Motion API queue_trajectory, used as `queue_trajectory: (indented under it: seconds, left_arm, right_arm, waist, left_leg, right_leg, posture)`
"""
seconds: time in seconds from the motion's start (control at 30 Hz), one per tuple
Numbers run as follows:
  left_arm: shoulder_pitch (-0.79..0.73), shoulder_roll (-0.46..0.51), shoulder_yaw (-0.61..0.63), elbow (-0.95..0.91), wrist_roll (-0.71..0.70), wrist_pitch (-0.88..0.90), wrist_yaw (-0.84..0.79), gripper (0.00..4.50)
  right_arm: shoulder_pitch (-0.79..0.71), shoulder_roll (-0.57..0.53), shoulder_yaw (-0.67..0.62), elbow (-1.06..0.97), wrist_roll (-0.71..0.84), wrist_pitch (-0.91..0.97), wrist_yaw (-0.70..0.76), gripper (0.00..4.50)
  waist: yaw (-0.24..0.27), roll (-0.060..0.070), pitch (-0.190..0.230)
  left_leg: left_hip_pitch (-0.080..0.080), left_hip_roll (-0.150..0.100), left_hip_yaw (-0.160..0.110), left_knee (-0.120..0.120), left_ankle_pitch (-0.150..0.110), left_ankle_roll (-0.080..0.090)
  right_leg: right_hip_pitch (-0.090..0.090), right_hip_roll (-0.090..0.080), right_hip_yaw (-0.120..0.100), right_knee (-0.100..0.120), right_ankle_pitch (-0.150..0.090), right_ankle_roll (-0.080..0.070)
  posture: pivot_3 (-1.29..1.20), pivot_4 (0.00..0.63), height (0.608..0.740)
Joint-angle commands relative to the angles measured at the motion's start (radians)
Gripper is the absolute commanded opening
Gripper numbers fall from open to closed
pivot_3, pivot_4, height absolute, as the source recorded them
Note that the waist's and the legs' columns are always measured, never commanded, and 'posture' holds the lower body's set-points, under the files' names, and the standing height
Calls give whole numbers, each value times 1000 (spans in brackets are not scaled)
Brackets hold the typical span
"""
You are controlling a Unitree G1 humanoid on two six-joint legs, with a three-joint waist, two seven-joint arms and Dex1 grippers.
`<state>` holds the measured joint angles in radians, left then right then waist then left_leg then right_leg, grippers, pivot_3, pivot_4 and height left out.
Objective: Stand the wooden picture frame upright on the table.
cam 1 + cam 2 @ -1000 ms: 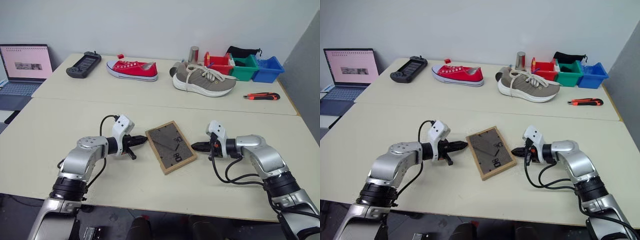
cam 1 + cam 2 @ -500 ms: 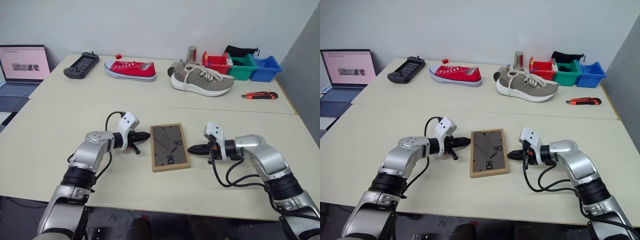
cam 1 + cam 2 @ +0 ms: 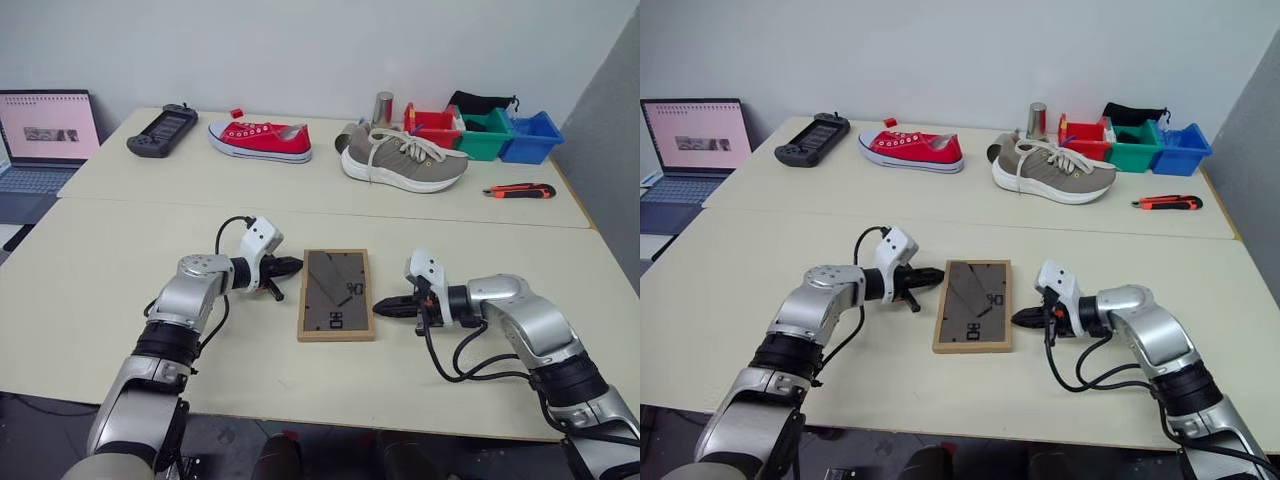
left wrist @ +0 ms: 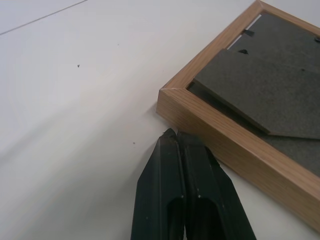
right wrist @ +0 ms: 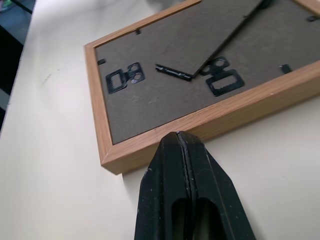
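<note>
Surface: pale cream table (image 3: 120,270) in two sections with a seam across, against a plain light wall.
Frame: small rectangular light-wood picture frame (image 3: 337,294) lies flat, dark grey-brown back up, at the centre of the near section; its fold-out stand lies flat on the back.
Left gripper: left gripper (image 3: 293,266) at the frame's 9 o'clock side, black fingers clenched together, empty, tips just beside the frame's far left corner.
Right gripper: right gripper (image 3: 382,308) at the frame's 3 o'clock side, fingers pressed together, empty, tips against the wood edge near the near right corner.
Far section, 12 o'clock: red canvas sneaker (image 3: 259,139), grey laced sneaker (image 3: 403,160).
Far left, 10 o'clock: open laptop (image 3: 44,135).
</note>
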<state>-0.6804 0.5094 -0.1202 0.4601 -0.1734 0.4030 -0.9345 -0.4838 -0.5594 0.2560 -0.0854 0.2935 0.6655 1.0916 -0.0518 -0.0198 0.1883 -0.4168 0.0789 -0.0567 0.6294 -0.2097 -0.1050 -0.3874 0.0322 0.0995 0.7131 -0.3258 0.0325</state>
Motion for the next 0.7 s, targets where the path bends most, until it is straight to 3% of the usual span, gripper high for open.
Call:
queue_trajectory:
  seconds: [0.03, 0.27, 0.47, 0.63, 0.7]
  left_arm:
    - [-38, -9, 1, 15, 13, -38, -10, 17]
    - [-48, 16, 8, 43, 33, -64, -33, 17]
    - [23, 145, 31, -89, -24, 36, -172, 17]
    - [69, 236, 61, -207, -134, 232, -282, 992]
    - [66, 254, 82, -239, -209, 391, -303, 1443]
  right_arm:
    - [-4, -8, 3, -37, 18, -1, 12, 0]
    - [-11, -35, -21, -5, 10, -16, 9, 0]
    - [-31, -101, -58, 42, -2, -66, 14, 0]
    - [-80, -91, -56, 142, -39, -141, -6, 0]
    - [-102, -72, -47, 183, -60, -174, -19, 0]
  waist:
    - [-1, 0, 0]
    - [-1, 0, 0]
    - [-9, 0, 0]
    - [-7, 0, 0]
    - [-8, 0, 0]
  left_leg:
    - [0, 0, 0, 0, 0, 0]
    - [0, 0, 0, 0, 0, 0]
    - [0, 0, 0, 0, 0, 0]
    - [0, 0, 0, 0, 0, 0]
    - [0, 0, 0, 0, 0, 0]
  right_leg:
    - [0, 0, 0, 0, 0, 0]
    - [0, 0, 0, 0, 0, 0]
    - [0, 0, 0, 0, 0, 0]
    - [-1, 0, 0, 0, 0, 0]
    - [-1, 0, 0, 0, 0, 0]
  posture:
    - [0, 150, 740]
    - [0, 150, 740]
    - [0, 150, 740]
    - [0, 150, 740]
    - [0, 150, 740]
